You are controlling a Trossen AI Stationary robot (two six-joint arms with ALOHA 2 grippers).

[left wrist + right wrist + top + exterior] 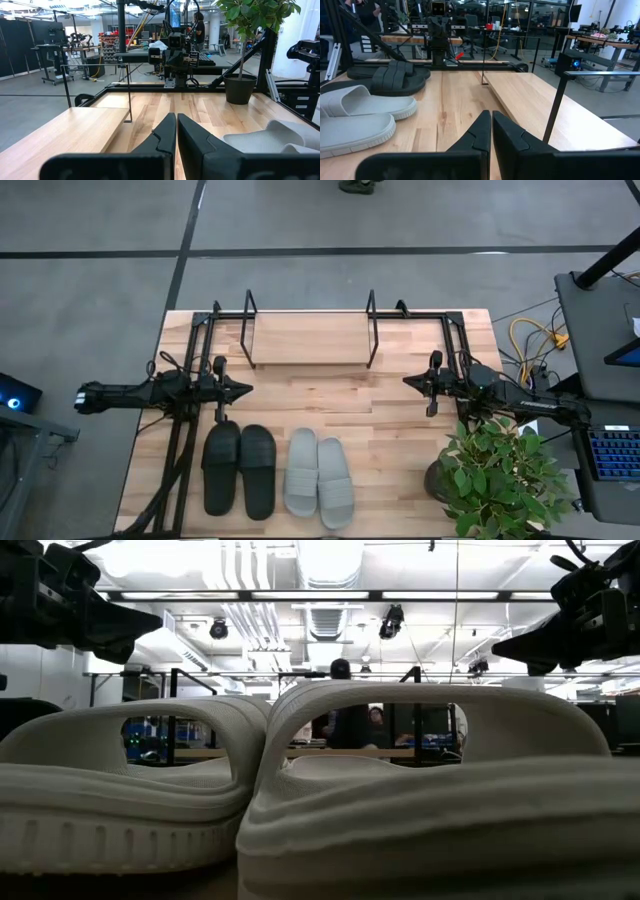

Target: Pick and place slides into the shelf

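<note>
Two black slides (pixel 240 470) and two light grey slides (pixel 319 478) lie side by side, soles down, near the table's front edge. The grey pair fills the low view (pixel 400 800). The shelf (pixel 308 338), a black wire frame with a wooden board, stands at the far middle of the table with nothing on its board. My left gripper (pixel 246 389) hovers shut at the table's left, pointing level toward the right. My right gripper (pixel 408 381) hovers shut at the table's right, pointing level toward the left. Neither touches anything.
A potted plant (pixel 500 470) stands at the table's near right corner, close under my right arm. Bare tabletop (pixel 330 405) lies between the shelf and the slides. People and workbenches show in the room beyond the table.
</note>
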